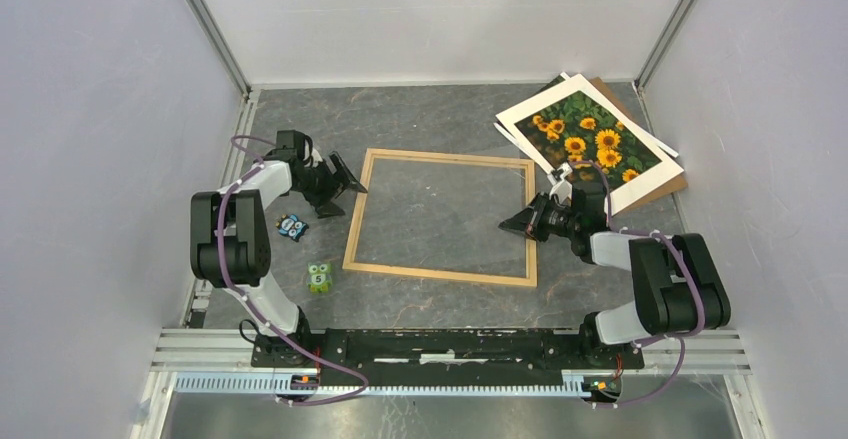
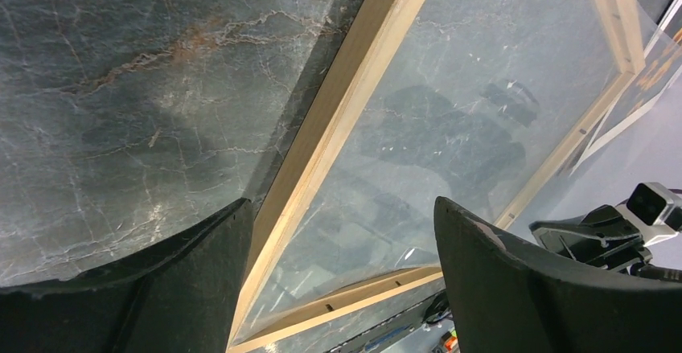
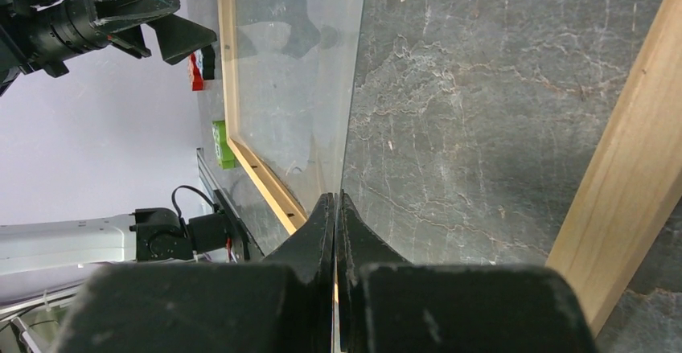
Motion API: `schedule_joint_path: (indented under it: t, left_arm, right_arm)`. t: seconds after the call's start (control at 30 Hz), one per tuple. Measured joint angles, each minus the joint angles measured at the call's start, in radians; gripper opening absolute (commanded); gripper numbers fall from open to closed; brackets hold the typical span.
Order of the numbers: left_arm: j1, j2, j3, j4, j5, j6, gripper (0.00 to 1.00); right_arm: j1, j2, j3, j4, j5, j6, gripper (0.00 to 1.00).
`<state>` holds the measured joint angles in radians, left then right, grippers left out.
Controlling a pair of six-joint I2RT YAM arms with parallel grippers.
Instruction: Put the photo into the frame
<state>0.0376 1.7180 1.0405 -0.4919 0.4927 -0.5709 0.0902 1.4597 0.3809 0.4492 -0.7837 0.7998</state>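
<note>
**Top view:** The frame (image 1: 445, 158) is lying flat on the dark table (image 1: 440, 119). The photo (image 1: 585, 139) is sitting sunflowers-up beyond the frame's far right corner, on a brown backing board (image 1: 668, 186). It is likely parked there until the frame is ready for it. The left gripper (image 1: 338, 191) is hovering at the frame's left strip. The right gripper (image 1: 512, 225) is reaching just inside the frame's right strip.

**Left wrist:** The left gripper (image 2: 342, 208) is holding its fingers wide apart above the frame's (image 2: 346, 104) left strip and carrying nothing. A clear pane (image 2: 450, 128) is filling the opening inside the frame and reflecting the arm.

**Right wrist:** The right gripper (image 3: 338, 200) is pressing its fingers together. The edge of the clear pane (image 3: 289, 71) is running straight into the seam between them, so it is apparently pinching that thin sheet. The pane's edge is sitting short of the frame's right strip (image 3: 635, 152), which suggests the glazing is being shifted or seated before the print goes in.
</note>
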Motion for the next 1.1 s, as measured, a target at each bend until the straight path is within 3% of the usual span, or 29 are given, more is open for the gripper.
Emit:
schedule_joint_path:
  t: [0.3,0.53,1.1]
  left_arm:
    - [0.000,0.011,0.000,0.002,0.012,0.000,0.91]
    - [-0.001,0.040,0.000,0.018,0.016,0.000,0.85]
    - [-0.001,0.056,-0.009,0.063,0.068,-0.002,0.94]
  right_arm:
    - [0.010,-0.058,0.064,-0.105,0.005,-0.004,0.00]
    - [0.013,-0.090,0.064,-0.150,0.024,0.000,0.00]
    - [0.013,-0.137,0.050,-0.159,0.026,0.049,0.00]
